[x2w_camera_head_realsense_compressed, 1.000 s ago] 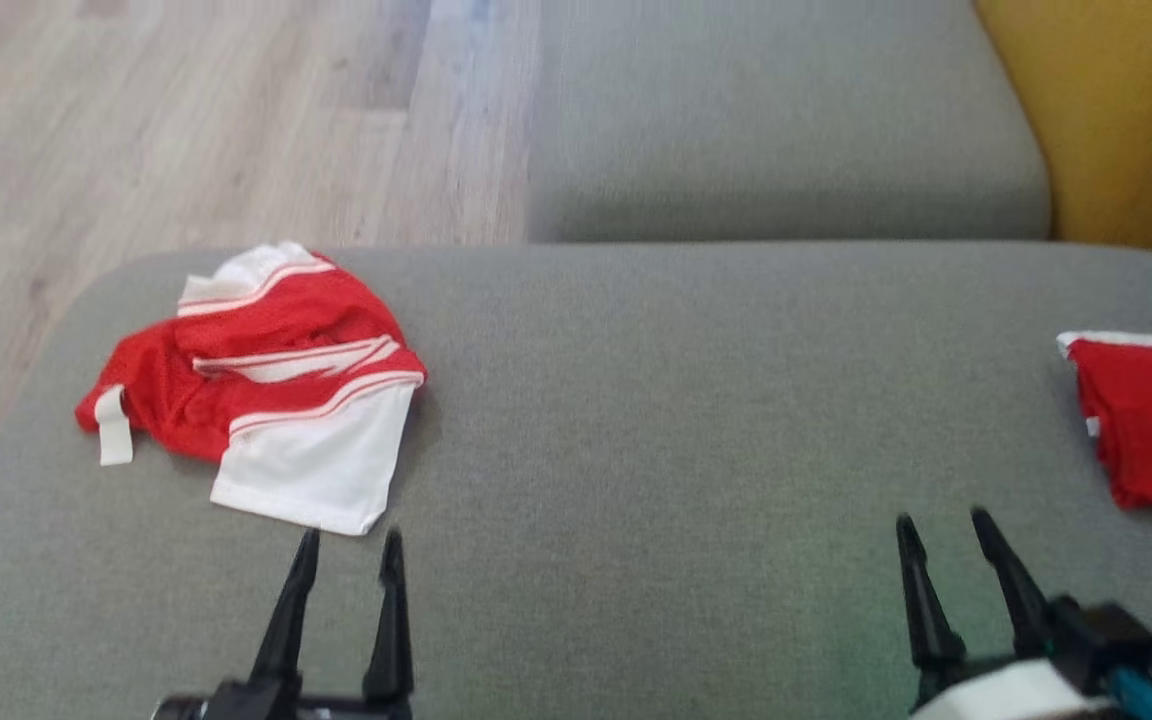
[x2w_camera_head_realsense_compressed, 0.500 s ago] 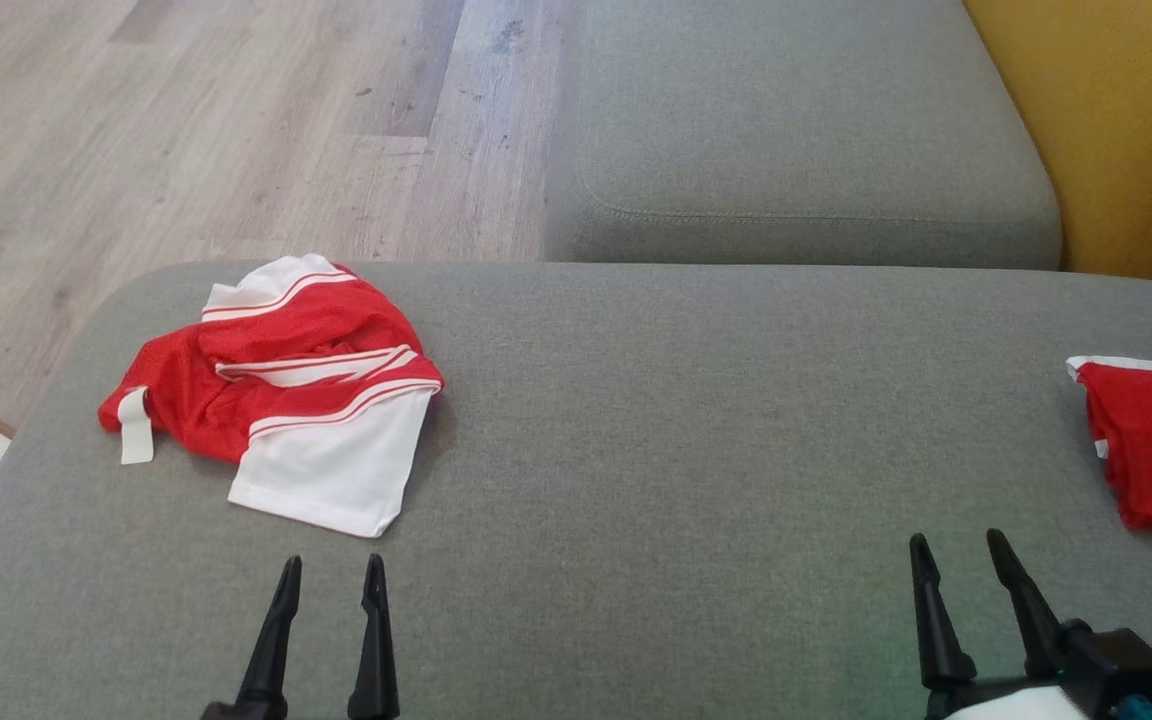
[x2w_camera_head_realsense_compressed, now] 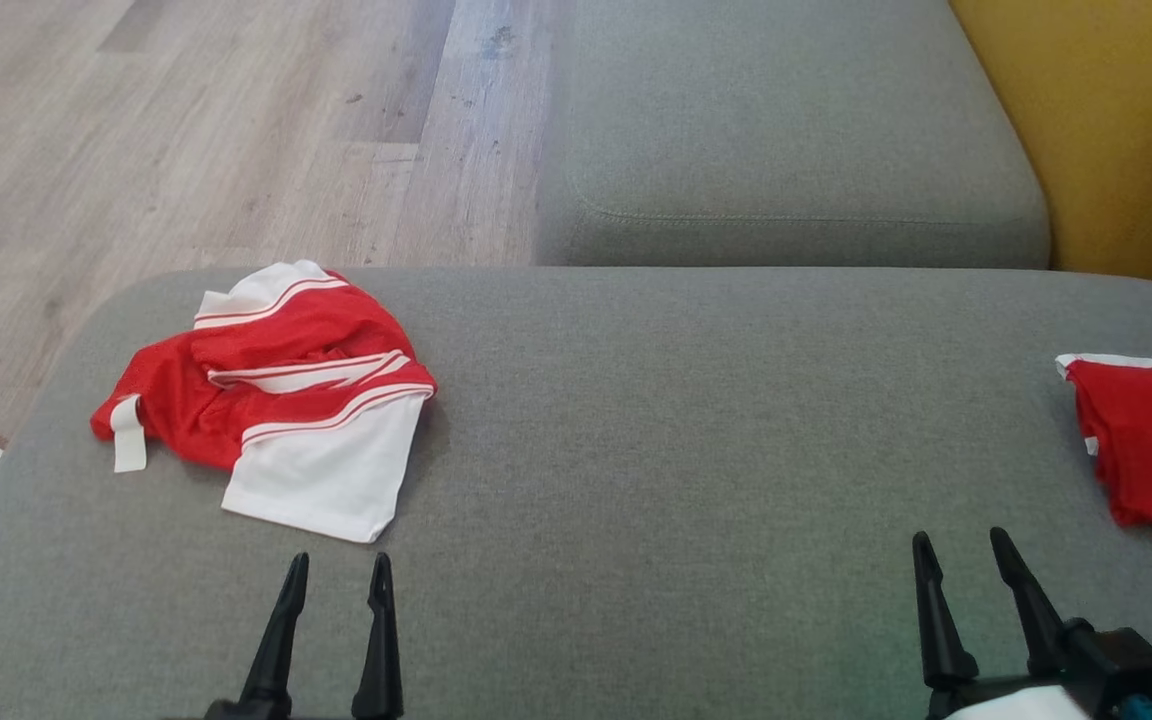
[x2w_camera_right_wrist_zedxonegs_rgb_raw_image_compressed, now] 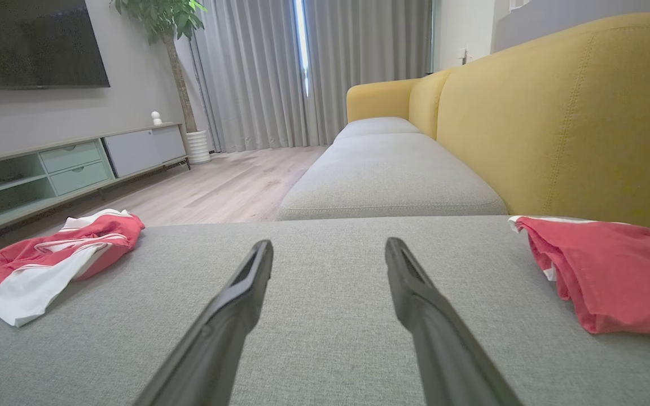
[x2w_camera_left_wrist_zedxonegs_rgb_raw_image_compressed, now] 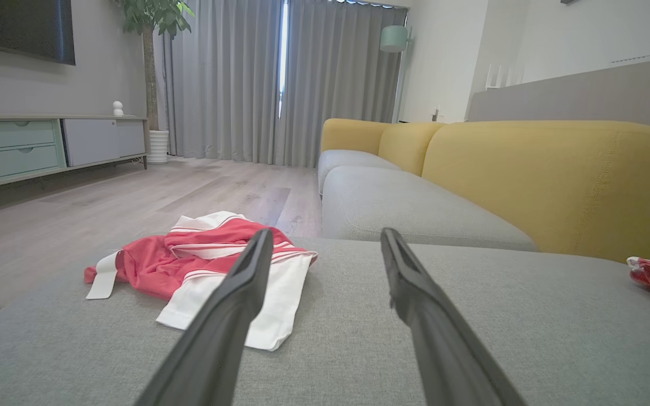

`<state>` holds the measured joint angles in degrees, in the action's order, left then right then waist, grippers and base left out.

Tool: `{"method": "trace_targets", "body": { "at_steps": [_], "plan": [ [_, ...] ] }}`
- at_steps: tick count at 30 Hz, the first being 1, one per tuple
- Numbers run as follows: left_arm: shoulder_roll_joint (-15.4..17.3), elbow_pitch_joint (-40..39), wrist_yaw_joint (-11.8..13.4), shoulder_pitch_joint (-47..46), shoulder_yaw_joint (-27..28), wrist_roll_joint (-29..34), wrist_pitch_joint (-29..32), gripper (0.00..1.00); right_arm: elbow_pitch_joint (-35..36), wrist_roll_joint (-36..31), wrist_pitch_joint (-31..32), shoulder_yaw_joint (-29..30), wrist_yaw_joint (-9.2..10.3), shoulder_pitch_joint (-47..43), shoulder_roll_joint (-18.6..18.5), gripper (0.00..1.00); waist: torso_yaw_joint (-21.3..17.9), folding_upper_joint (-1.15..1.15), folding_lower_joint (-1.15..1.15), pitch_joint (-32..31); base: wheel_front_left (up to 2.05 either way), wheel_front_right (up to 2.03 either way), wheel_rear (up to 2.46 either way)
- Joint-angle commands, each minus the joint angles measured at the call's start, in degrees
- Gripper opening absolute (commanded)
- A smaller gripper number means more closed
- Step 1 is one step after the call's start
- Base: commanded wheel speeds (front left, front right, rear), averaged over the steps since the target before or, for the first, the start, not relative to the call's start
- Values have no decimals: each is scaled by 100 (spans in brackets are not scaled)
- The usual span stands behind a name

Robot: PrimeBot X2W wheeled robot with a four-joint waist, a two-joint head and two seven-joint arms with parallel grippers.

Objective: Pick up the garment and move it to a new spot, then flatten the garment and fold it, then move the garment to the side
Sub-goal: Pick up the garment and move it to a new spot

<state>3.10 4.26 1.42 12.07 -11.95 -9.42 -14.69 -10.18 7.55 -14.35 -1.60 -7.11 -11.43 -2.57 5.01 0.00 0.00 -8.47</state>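
Crumpled garment sits mid-left on the sofa cushion, untouched. Left gripper and right gripper are both wide and empty at the bottom, probably staged for the first pickup.

The garment is thin, soft cloth: the red parts look finely textured, the white panels smooth and matt. The sofa seat under it is grey woven fabric, coarse-grained and matt, and a stitched seam runs along the far cushion. The backrest is yellow cloth of a similar rough weave. The floor looks like pale wood planks, smooth and lightly scuffed. The fingers are dark and matt — plastic, by the look.
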Motion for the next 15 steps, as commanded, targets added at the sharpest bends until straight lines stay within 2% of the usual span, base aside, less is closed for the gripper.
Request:
{"method": "trace_targets", "body": {
  "at_steps": [1, 7, 15],
  "plan": [
    [-23, -153, -33, -362, 163, 78, -31, 100, 191, 9, -64, -107, -37, 154, -33, 100, 4, 0, 0, -11, 0, 0, 0],
    [-23, -115, -36, -397, 145, 124, -31, 100, 217, 4, -64, -54, -37, 108, -32, 100, 132, 0, 0, 4, 0, 0, 0],
    [-23, -181, 14, -535, 169, 194, -31, 100, 282, 52, -64, -120, -37, 125, -32, 100, 974, 0, 0, 190, 0, 0, 0]
  ]
}}
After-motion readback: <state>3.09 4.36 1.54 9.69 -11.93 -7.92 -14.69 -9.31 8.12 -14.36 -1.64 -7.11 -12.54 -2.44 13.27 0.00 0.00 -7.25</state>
